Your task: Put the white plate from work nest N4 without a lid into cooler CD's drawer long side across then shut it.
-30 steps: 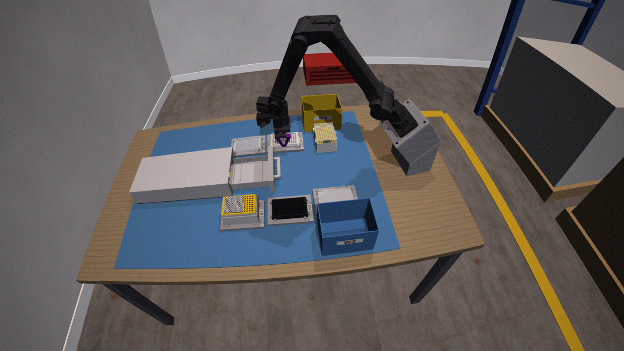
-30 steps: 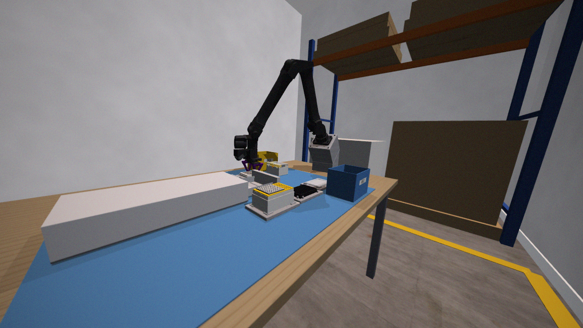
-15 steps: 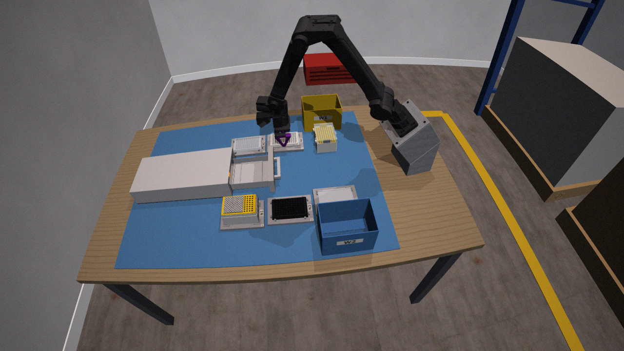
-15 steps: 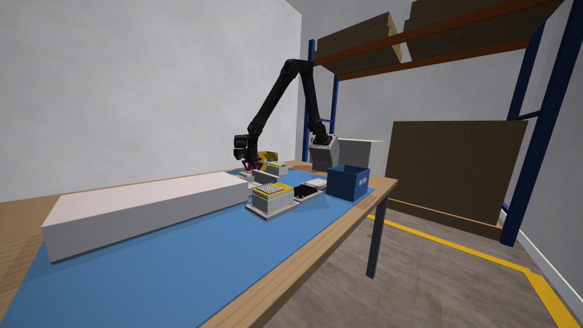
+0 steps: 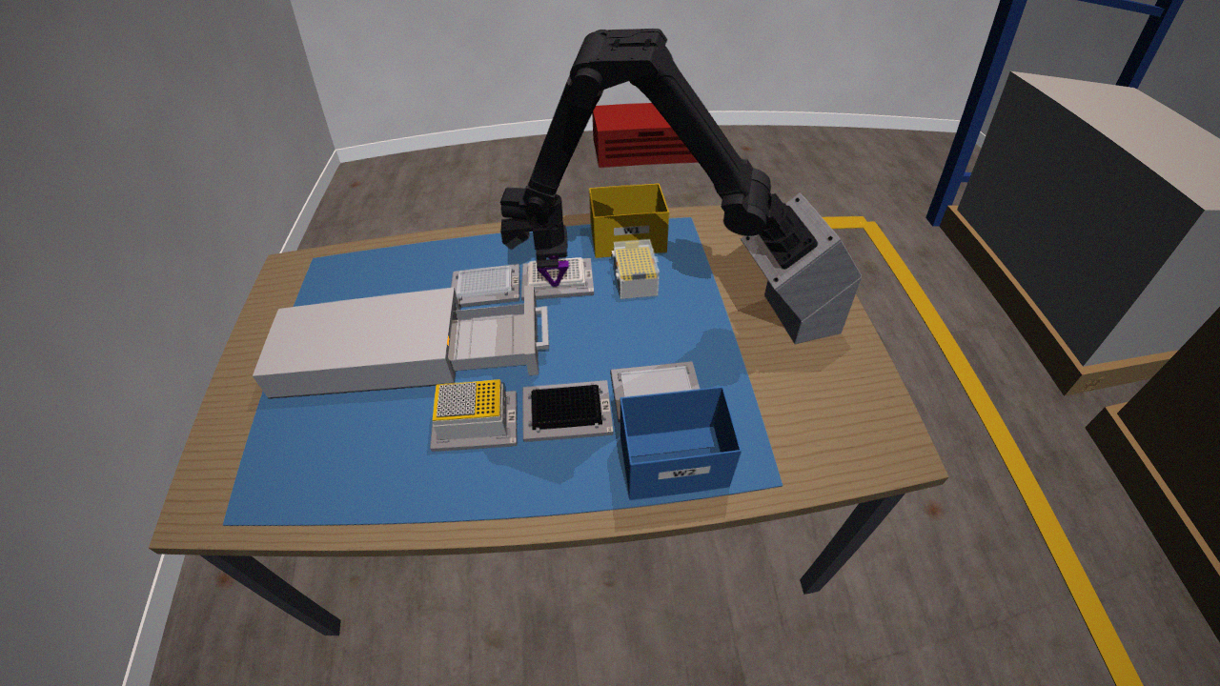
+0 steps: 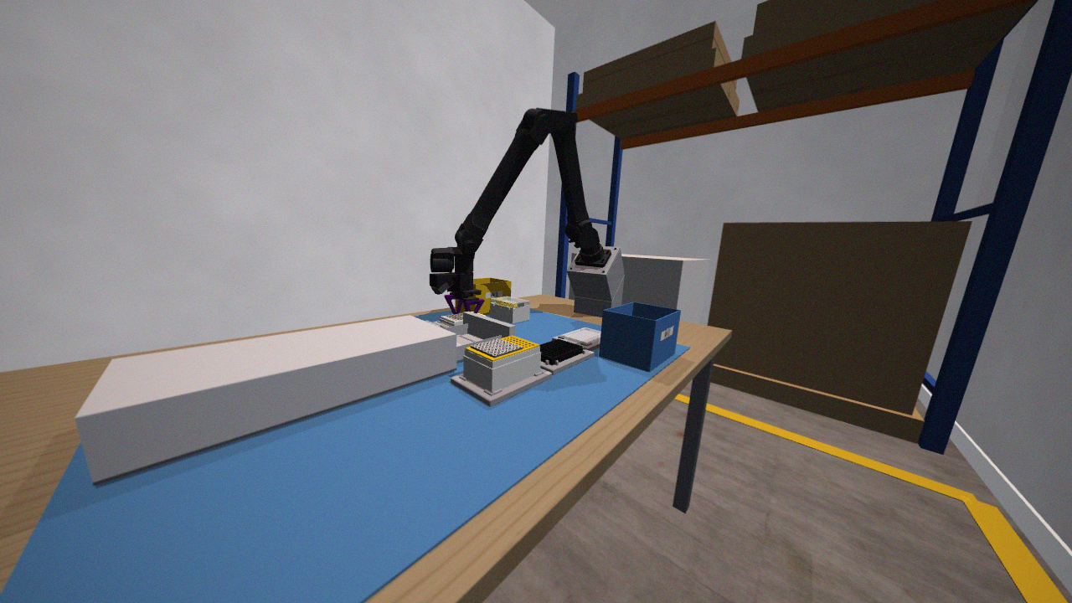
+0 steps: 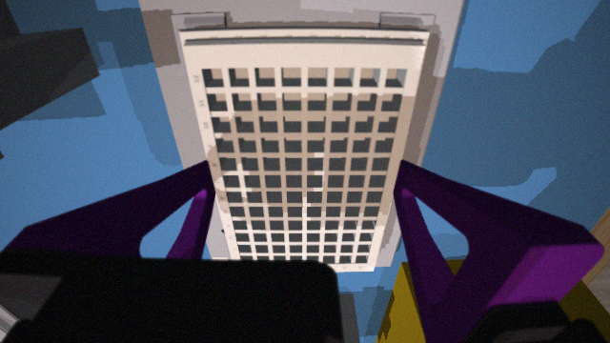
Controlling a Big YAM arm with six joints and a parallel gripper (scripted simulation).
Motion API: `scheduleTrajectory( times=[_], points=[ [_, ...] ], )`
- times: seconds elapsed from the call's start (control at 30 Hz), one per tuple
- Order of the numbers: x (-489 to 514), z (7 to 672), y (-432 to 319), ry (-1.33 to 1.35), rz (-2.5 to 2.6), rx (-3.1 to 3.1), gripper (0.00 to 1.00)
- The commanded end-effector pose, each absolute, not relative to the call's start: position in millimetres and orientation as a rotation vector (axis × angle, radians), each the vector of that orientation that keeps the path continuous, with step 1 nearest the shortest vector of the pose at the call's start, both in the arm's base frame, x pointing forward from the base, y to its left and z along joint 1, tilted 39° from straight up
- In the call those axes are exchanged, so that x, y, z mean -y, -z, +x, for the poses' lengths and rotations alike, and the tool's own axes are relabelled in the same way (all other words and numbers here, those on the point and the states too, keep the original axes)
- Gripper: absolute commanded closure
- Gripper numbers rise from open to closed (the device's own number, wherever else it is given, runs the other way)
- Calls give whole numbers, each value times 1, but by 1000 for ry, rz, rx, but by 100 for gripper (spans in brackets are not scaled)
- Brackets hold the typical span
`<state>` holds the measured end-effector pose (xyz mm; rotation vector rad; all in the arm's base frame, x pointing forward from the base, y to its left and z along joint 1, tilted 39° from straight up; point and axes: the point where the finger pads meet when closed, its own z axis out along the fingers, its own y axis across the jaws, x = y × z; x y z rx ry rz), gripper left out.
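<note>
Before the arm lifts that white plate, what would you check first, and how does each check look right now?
1. Gripper shut on the white plate, one purple finger on each long side: ok.
2. Plate has no lid, wells showing: ok.
3. Cooler drawer pulled out by its bar handle: ok.
4. A free place on the drawer floor: ok, nothing seen in it.
5. Neighbouring plate clear of the fingers: ok.
6. Plate already off its nest: cannot tell.

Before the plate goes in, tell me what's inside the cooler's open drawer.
The top view shows the drawer pulled out, with only pale bare floor and a cross rib visible. The stretch still under the cooler housing is hidden. The gripper grips the white plate.
</note>
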<state>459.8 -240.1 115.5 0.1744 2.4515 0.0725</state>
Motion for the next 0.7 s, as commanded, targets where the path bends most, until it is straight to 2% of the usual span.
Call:
scheduleTrajectory(
  times=[0.0, 0.67],
  points=[
    [245, 451, -127, -59, 180, -2440, 100],
    [246, 444, -135, -56, 179, -2439, 100]
  ],
)
